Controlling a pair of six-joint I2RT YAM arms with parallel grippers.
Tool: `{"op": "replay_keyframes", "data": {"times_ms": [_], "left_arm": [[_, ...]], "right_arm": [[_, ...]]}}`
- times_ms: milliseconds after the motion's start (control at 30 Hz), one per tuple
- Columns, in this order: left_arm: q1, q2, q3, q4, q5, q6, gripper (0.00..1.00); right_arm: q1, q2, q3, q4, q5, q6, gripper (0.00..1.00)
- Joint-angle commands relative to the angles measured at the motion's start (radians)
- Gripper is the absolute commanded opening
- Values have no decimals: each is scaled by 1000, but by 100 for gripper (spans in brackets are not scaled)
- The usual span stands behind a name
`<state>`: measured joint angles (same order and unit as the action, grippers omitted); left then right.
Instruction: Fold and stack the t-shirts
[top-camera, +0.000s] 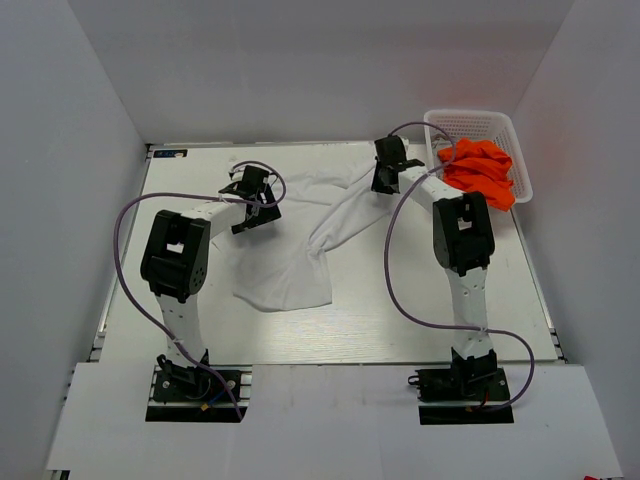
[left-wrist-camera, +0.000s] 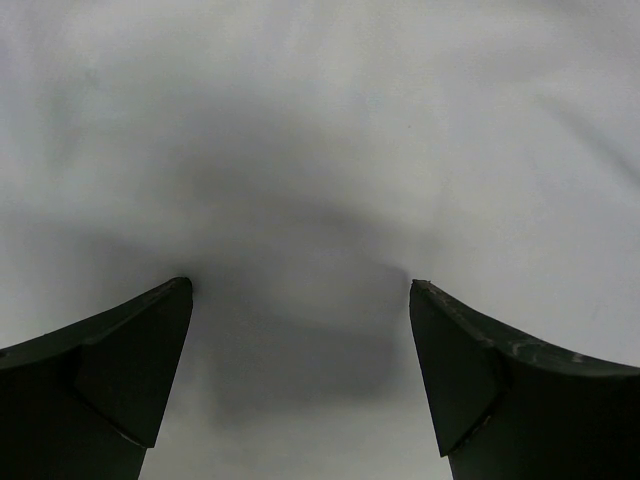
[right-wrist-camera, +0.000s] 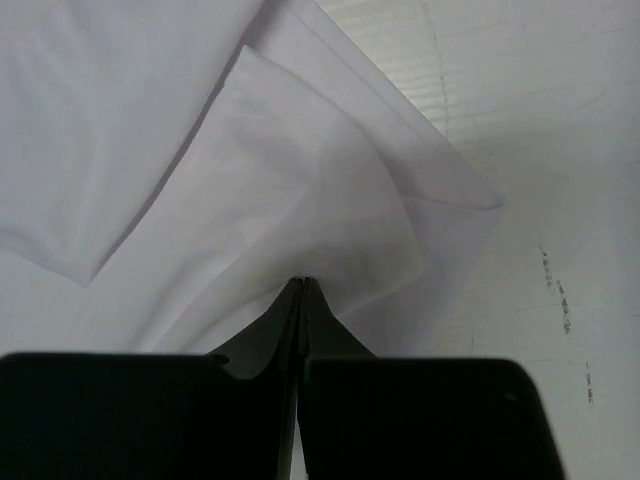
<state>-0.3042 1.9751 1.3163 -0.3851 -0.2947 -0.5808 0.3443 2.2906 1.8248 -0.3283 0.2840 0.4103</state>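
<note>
Left of the white plastic basket (top-camera: 497, 124) holding a crumpled orange t-shirt (top-camera: 482, 173), a rumpled white t-shirt (top-camera: 297, 245) lies on the counter (top-camera: 400, 320), right fingers (right-wrist-camera: 268, 345) pinched on its fold, left fingers (left-wrist-camera: 110, 370) spread wide over it.

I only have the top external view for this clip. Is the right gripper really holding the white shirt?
Observer: Yes. The right wrist view shows the right gripper shut, fingers pressed together on a folded edge of the white t-shirt.
Operator: And the left one?
Observer: The left wrist view shows the left gripper open wide above plain white cloth, nothing pinched.
Operator: Touching the cloth?
Observer: Cannot tell; the cloth between the tips is smooth and shadowed.
</note>
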Motion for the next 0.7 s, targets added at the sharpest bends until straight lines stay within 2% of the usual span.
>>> {"op": "replay_keyframes", "data": {"times_ms": [0, 100, 267, 400, 667], "left_arm": [[4, 8, 20, -32, -34, -5, 100], [4, 8, 20, -32, -34, -5, 100], [4, -2, 9, -23, -23, -5, 100], [4, -2, 9, -23, -23, -5, 100], [4, -2, 9, -23, -12, -5, 100]], "right_arm": [[-14, -101, -22, 104, -64, 2, 0], [-14, -106, -24, 97, -97, -13, 0], [-14, -137, -62, 132, -117, -10, 59], [-16, -135, -68, 170, -132, -4, 65], [-16, 15, 108, 64, -95, 36, 67]]}}
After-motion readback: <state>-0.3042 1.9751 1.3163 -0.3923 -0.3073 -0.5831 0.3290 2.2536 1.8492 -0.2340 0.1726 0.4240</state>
